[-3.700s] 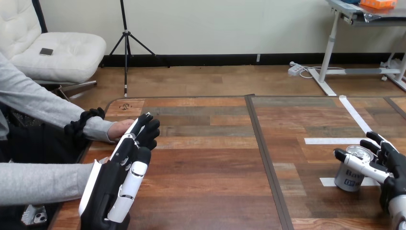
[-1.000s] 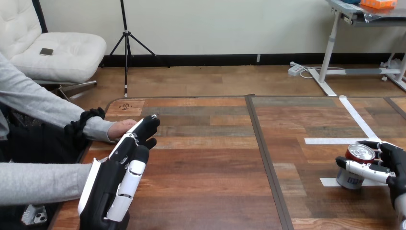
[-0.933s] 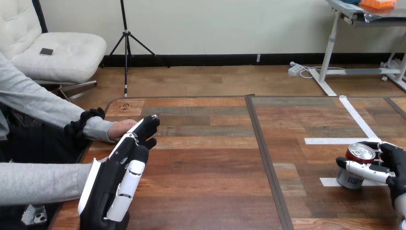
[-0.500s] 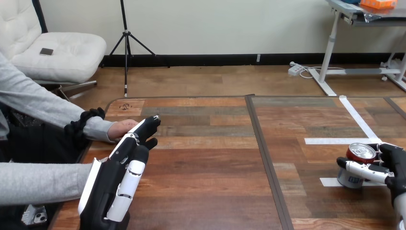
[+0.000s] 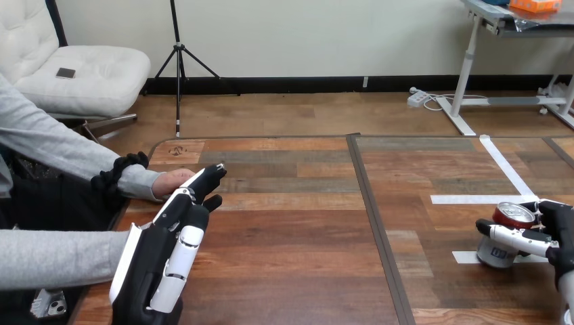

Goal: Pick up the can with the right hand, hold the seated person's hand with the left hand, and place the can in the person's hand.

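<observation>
**A:** Two robot hands over the brown wooden tabletop [image 5: 298, 223]. What is the left robot hand [image 5: 177, 233] doing?

**B:** Its fingers are stretched nearly straight and grip nothing. The person's hand [image 5: 170, 181], coming out of a grey sleeve, lies just left of its fingers at the tabletop's left edge. The fingers overlap it, but I cannot tell whether they touch.

**A:** And its thumb?

**B:** Out to the right of the fingers, apart from the person's hand.

**A:** Now the right robot hand [image 5: 558, 220].

**B:** Closed round the short silver metal can with a red rim [image 5: 512, 214]. The thumb crosses the can's front and the fingers wrap behind it.

**A:** Where does the can sit?

**B:** Inside that grasp, leaning a little. Its base is over a strip of white tape [image 5: 464, 257] just left of the hand, and a second white tape strip [image 5: 474, 199] lies beyond. I cannot tell whether the base rests on the tabletop.
</observation>
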